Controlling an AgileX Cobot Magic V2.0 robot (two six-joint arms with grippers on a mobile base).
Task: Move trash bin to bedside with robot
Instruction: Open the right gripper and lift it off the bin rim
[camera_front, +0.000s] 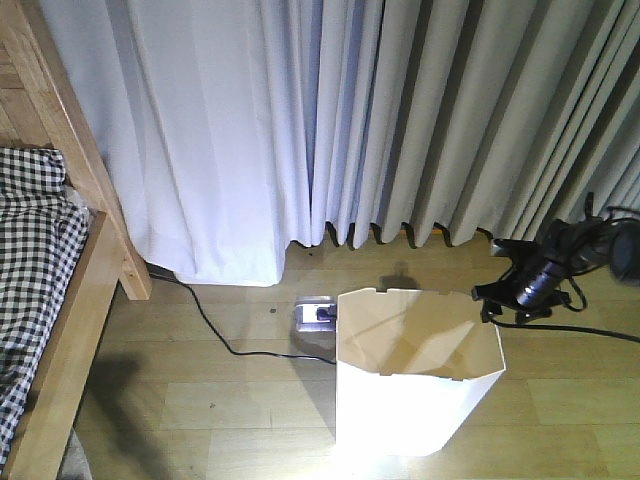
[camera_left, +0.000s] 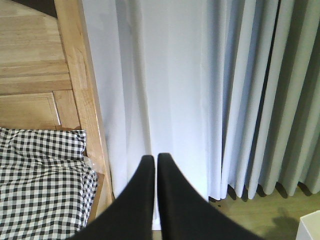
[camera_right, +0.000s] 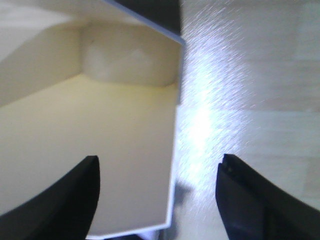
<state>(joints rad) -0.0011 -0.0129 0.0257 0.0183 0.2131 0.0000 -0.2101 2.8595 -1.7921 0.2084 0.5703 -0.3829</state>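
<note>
The white trash bin (camera_front: 420, 390) stands upright on the wooden floor, right of the bed (camera_front: 70, 340) with its checked bedding (camera_front: 35, 250). My right gripper (camera_front: 490, 270) is open at the bin's right rim. In the right wrist view it (camera_right: 160, 165) straddles the bin's wall (camera_right: 100, 125), one finger over the inside and one over the floor. My left gripper (camera_left: 155, 159) is shut and empty, pointing at the curtain, with the bedding (camera_left: 40, 180) at its left. A corner of the bin (camera_left: 311, 226) shows at the lower right of that view.
Long grey-white curtains (camera_front: 400, 120) hang behind the bin. A power strip (camera_front: 315, 312) lies on the floor just behind the bin's left side, and its black cable (camera_front: 215, 325) runs left toward the bed leg. Black cables trail from the right arm.
</note>
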